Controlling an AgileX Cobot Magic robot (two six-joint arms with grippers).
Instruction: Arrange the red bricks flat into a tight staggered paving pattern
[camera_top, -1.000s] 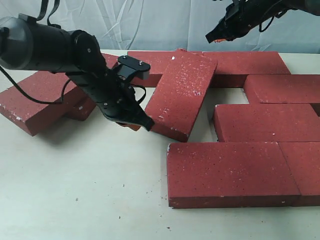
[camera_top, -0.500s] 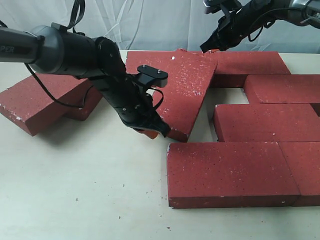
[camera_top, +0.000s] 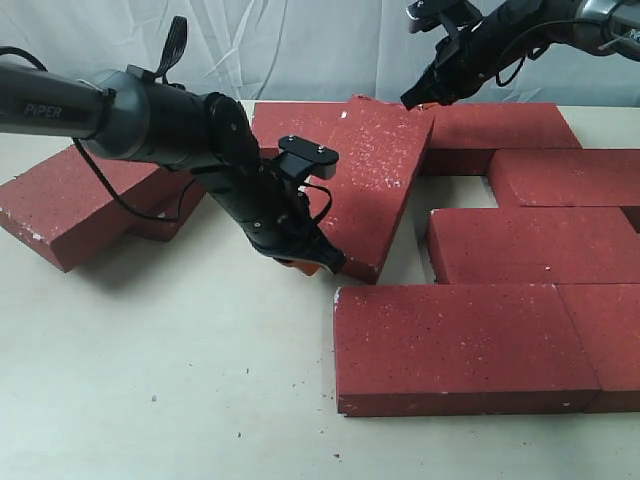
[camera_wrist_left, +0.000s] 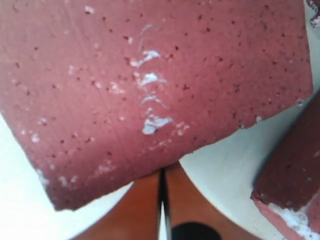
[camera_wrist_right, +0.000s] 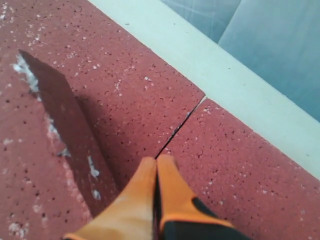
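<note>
Several red bricks lie on the pale table (camera_top: 150, 380). One red brick (camera_top: 375, 170) sits askew, its far corner resting on the back row (camera_top: 500, 125). My left gripper (camera_top: 322, 263) is shut, and its orange tips press against that brick's near-left edge (camera_wrist_left: 160, 75). My right gripper (camera_top: 415, 98) is shut and empty, hovering at the askew brick's far corner. In the right wrist view its tips (camera_wrist_right: 157, 161) hang over the seam between two back bricks (camera_wrist_right: 240, 165). Flat bricks lie at the right (camera_top: 530, 245) and the front (camera_top: 460, 345).
Two more bricks are stacked loosely at the far left (camera_top: 80, 200), one (camera_top: 165, 218) partly under the other. A gap of bare table (camera_top: 455, 195) shows between the askew brick and the right-hand bricks. A wrinkled grey backdrop (camera_top: 300, 50) hangs behind.
My left gripper has slid right along the askew brick's near edge toward its near corner. My right gripper has dropped closer to the brick's far corner. The brick has barely shifted.
</note>
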